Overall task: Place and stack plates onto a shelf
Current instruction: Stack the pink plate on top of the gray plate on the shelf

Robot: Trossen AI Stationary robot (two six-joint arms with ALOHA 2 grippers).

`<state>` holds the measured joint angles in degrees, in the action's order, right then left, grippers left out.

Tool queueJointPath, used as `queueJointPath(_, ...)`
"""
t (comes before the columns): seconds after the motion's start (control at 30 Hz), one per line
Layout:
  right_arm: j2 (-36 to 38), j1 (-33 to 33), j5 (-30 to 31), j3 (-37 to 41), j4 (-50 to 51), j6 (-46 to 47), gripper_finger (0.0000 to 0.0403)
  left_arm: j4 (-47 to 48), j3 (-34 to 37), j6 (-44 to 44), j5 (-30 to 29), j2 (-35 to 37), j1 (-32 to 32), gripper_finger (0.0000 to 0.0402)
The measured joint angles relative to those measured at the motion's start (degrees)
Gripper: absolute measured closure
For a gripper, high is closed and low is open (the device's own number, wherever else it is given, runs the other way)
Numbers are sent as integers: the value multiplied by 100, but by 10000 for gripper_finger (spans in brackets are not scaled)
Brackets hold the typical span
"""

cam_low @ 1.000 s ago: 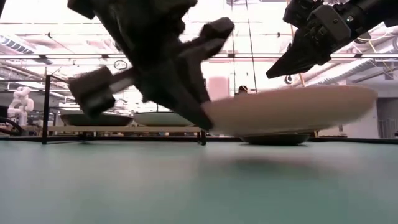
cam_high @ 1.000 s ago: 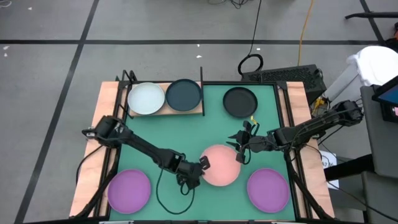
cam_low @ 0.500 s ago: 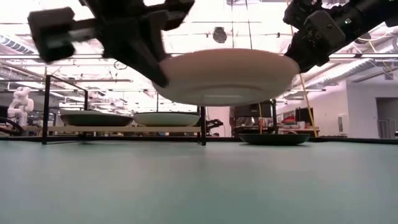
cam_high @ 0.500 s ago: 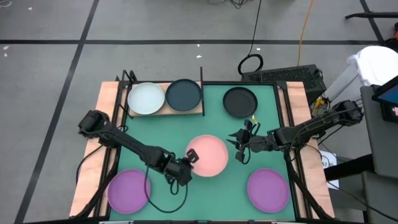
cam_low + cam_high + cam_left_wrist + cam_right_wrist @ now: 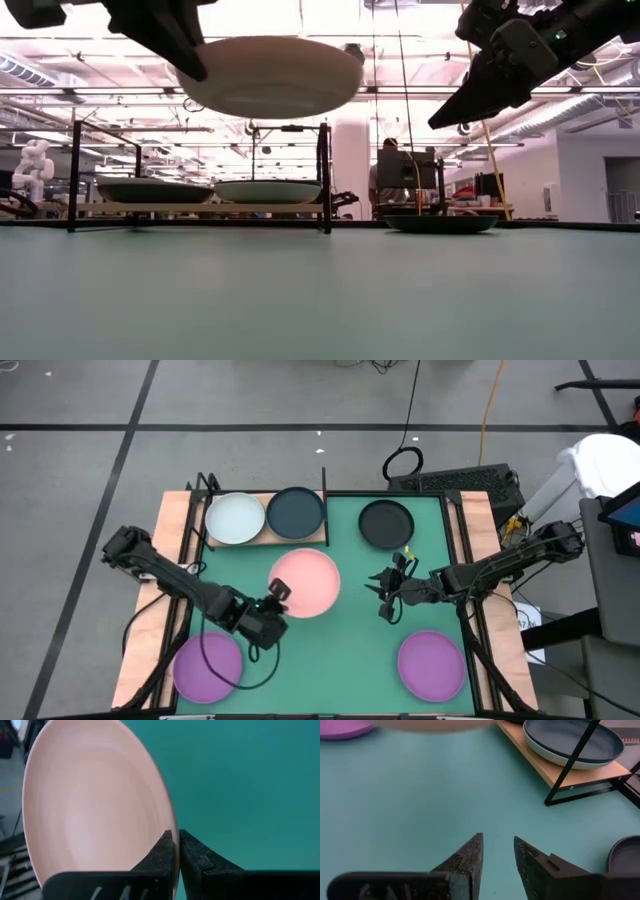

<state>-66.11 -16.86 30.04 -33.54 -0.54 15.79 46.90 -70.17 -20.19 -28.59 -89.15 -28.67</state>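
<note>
A pink plate (image 5: 305, 582) hangs high above the green mat, near the middle, with my left gripper (image 5: 277, 597) shut on its near-left rim. In the low view the pink plate (image 5: 275, 78) floats above the level of the shelf (image 5: 200, 208). The wooden shelf (image 5: 318, 540) stands at the far left and carries a white-blue plate (image 5: 234, 518) and a dark teal plate (image 5: 296, 512), both resting on their bases. My right gripper (image 5: 388, 595) hovers open over the mat right of the middle, holding nothing. My left gripper pinches the pink plate's rim (image 5: 170, 827) between its two fingers, one on the plate's upper face and one underneath. The fingers come from the table's near-left side, slanting down. The plate is lifted clear of the mat, roughly level, its hollow side up.
A black plate (image 5: 386, 524) lies on the mat at the far right. Two purple plates (image 5: 208, 665) (image 5: 431, 663) lie near the front corners. The shelf's black posts (image 5: 324, 175) rise above its board. Bare mat shows around the middle.
My left gripper has risen and gone toward the table's far left, toward the shelf, rolling at the wrist. The pink plate, low and tilted a second ago, is now lifted clear, high and roughly level.
</note>
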Motion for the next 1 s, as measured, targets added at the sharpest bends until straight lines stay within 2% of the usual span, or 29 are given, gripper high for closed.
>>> queueJointPath(0.1,0,0,0,0,1,1,310,423,0,336,-64,243,-16,389)
queueJointPath(0.27,0,0,-2,80,-18,0,310,1383,84,1163,-770,715,-20,389)
queueJointPath(0.43,0,0,-3,155,-39,2,310,2099,276,2191,-1161,1328,-13,389)
queueJointPath(0.6,0,0,-4,157,-105,32,310,2223,825,2614,-1324,2019,156,389)
queueJointPath(0.73,0,0,-9,159,-258,144,310,2207,1477,2944,-1354,2468,540,389)
queueJointPath(1.0,0,0,-26,162,-531,110,310,2071,2466,3222,-1353,2728,1459,389)
